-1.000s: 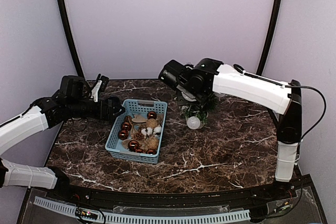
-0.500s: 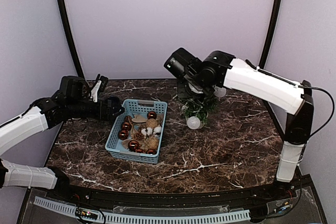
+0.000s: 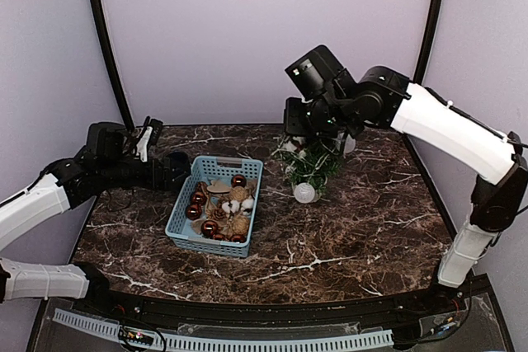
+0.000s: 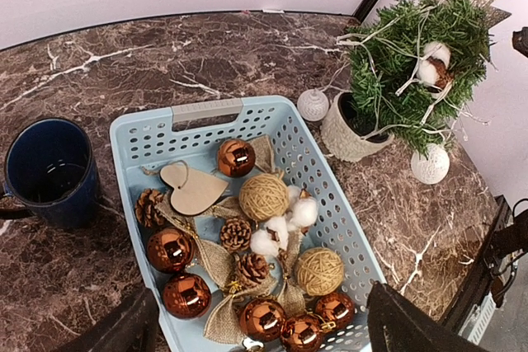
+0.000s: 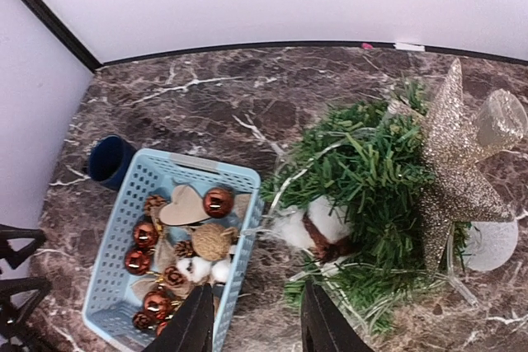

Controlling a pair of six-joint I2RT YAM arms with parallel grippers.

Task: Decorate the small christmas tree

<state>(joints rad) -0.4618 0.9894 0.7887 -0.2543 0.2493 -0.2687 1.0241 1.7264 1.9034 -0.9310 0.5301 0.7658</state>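
Small christmas tree (image 3: 309, 162) stands right of the blue basket (image 3: 178, 208); foliage hides its pot from the right wrist camera. Left gripper (image 4: 272, 326) gapes wide, right gripper (image 5: 257, 319) parted, both empty.

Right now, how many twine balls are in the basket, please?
2: one twine ball at the blue basket's middle, the other by its right wall; others may lie hidden.
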